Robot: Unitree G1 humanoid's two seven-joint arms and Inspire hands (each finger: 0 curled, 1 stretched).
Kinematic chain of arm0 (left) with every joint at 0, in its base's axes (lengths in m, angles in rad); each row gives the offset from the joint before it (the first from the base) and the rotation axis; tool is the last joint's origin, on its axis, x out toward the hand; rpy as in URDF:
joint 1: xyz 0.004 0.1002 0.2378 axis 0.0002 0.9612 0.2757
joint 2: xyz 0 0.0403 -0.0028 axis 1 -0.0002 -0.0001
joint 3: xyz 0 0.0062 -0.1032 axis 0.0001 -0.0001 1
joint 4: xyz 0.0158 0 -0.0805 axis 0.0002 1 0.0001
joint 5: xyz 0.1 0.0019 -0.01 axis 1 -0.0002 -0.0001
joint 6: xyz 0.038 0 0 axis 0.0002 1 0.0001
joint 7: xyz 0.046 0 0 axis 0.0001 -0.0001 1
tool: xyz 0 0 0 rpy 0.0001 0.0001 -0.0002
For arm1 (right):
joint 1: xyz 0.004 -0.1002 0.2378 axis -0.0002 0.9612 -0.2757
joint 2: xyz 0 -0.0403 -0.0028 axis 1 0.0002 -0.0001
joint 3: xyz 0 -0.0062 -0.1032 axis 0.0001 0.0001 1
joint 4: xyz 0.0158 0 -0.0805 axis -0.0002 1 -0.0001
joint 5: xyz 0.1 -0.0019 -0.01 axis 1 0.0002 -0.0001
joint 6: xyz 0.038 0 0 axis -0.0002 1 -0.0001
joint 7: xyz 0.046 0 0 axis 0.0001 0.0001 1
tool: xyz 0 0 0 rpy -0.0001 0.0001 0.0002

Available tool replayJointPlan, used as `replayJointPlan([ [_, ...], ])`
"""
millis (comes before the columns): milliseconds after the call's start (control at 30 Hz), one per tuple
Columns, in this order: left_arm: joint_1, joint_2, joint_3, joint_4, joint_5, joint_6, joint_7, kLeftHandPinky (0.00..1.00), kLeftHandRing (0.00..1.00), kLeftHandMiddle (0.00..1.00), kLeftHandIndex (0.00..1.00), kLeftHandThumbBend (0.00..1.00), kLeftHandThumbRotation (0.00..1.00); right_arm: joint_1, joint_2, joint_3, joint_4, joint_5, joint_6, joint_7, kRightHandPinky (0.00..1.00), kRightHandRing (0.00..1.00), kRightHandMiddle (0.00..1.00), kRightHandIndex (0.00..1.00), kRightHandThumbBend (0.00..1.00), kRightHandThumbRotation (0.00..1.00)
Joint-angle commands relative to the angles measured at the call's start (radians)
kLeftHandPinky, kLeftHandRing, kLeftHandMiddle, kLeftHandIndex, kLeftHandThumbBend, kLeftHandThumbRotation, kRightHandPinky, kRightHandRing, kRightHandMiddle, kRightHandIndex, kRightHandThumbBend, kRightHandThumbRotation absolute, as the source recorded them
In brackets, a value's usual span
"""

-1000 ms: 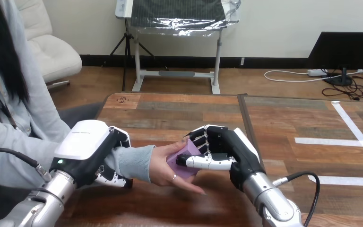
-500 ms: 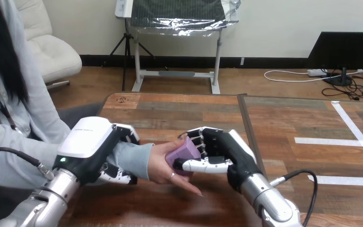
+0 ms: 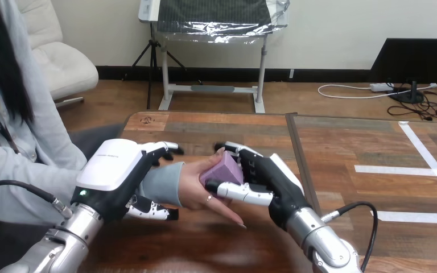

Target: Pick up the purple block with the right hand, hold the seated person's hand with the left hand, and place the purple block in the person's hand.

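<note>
The purple block (image 3: 223,170) lies in the person's hand (image 3: 196,190), which is back up over the table's middle. My right hand (image 3: 273,182) is at the block from the right. Its fingers (image 3: 240,153) stretch out nearly straight behind the block, and its thumb (image 3: 240,192) lies along the block's lower front edge. My left hand (image 3: 116,173) is at the person's grey-sleeved wrist (image 3: 162,185) from the left. That hand's fingers (image 3: 165,149) reach straight over the sleeve and its thumb (image 3: 151,211) sits below it, no longer curled round.
The wooden table (image 3: 233,125) stretches away bare behind the hands. A seam (image 3: 297,151) runs down it just right of my right hand. White tape strips (image 3: 398,169) mark the right half. The person sits at the left edge.
My left hand shifted slightly right and my right hand slightly left. My left fingers uncurled from the sleeve. My right fingers straightened behind the block, which now lies in the person's hand.
</note>
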Motion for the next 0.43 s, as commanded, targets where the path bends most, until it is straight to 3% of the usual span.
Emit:
replayJointPlan([
  [0, -0.034, 0.003, 0.005, -0.006, 0.020, 0.004, 0.049, 0.89, 0.91, 0.91, 0.94, 1.00, 0.39, -0.047, -0.032, -0.025, -0.031, 0.018, -0.048, -0.002, 0.99, 0.96, 0.94, 0.99, 1.00, 0.55],
  [300, -0.023, -0.002, 0.004, 0.019, 0.024, -0.023, 0.081, 0.96, 0.98, 0.98, 0.99, 1.00, 0.46, -0.049, -0.045, -0.036, -0.036, 0.031, -0.072, 0.001, 1.00, 0.97, 0.95, 1.00, 1.00, 0.61],
  [400, -0.001, -0.010, 0.004, 0.063, 0.024, -0.077, 0.153, 1.00, 1.00, 1.00, 1.00, 1.00, 0.56, -0.043, -0.064, -0.053, -0.052, 0.038, -0.121, 0.005, 1.00, 0.97, 0.95, 1.00, 1.00, 0.66],
])
